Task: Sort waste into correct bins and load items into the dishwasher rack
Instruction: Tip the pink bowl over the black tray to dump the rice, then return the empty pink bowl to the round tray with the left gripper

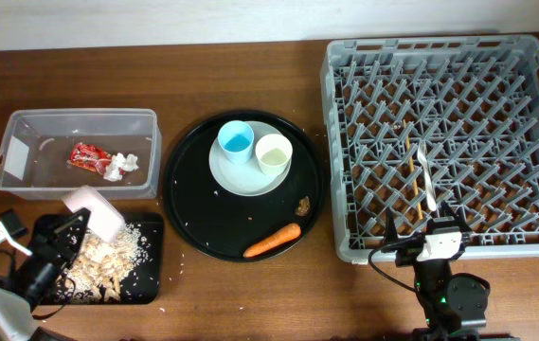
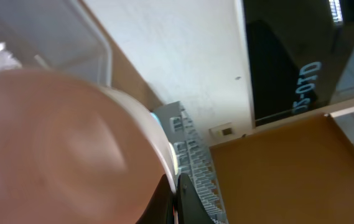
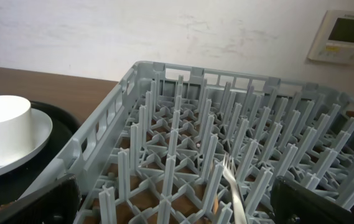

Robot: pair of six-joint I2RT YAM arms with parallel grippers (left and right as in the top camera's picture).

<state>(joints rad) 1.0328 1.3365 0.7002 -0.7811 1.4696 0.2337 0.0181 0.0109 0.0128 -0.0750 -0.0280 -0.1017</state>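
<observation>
Overhead: pinkish-white bowl in left gripper.

Overhead looks bright and even to me, only soft shadows beside the dishwasher rack. The lower left of my left wrist view is a smeared pinkish-white bowl, far out of focus. Right wrist is sharp mid-frame, with soft bottom corners.
</observation>
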